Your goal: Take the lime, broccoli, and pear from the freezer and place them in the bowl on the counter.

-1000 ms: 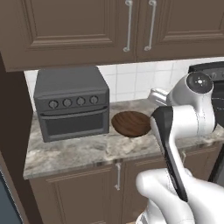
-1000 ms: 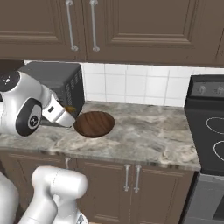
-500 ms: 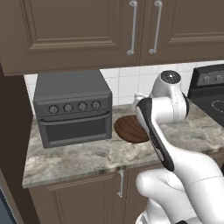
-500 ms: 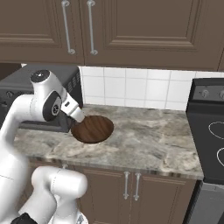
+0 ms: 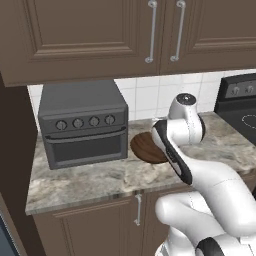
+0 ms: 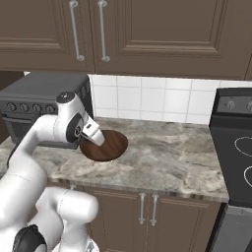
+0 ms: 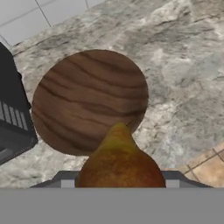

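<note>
Swinging in from the side, the gripper (image 6: 93,134) now hovers above the bowl (image 7: 89,100), pinching the pear (image 7: 120,164), ready for release.

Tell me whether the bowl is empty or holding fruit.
Empty: the bowl shows bare wood inside; the pear is in the end effector, not set down.

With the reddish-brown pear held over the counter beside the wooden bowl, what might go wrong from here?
1. In the hand view the reddish-brown pear overlaps only the near rim of the dark brown wooden bowl; released now, it may land on the mottled stone counter.
2. The bowl looks shallow, so the pear might roll out.
3. The grey toaster oven stands close beside the arm.
</note>
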Controlling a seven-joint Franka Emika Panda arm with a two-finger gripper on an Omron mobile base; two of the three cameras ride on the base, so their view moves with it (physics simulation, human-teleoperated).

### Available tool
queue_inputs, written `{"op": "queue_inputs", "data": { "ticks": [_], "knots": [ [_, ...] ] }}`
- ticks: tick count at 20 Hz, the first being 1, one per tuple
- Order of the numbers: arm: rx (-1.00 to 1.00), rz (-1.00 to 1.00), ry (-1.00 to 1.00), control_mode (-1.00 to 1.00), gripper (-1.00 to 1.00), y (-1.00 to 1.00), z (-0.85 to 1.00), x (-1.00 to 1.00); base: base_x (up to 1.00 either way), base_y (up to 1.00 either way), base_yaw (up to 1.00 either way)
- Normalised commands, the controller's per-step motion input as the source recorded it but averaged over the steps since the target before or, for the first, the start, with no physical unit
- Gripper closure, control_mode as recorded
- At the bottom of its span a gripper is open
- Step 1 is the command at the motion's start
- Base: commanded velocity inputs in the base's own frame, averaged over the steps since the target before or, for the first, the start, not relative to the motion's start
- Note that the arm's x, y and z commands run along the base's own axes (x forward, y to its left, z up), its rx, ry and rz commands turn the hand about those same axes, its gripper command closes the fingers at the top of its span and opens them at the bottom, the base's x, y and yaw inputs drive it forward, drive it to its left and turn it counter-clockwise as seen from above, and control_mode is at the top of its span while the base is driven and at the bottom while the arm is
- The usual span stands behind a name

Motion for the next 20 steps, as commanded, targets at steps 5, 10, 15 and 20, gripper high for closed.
{"op": "queue_inputs", "data": {
  "ticks": [5, 10, 15, 20],
  "knots": [
    [0.0, 0.0, 0.02, -1.0, 1.0, 0.0, -0.48, 0.65, 0.0, 0.0, 0.0],
    [0.0, 0.0, 0.04, -1.0, 1.0, 0.0, -0.33, 0.59, 0.0, 0.0, 0.0],
    [0.02, 0.0, 0.06, -1.0, 1.0, -0.03, -0.34, 0.55, 0.0, 0.0, 0.0],
    [0.0, 0.0, 0.02, -1.0, 1.0, -0.15, -0.65, 0.39, 0.0, 0.0, 0.0]
  ]
}}
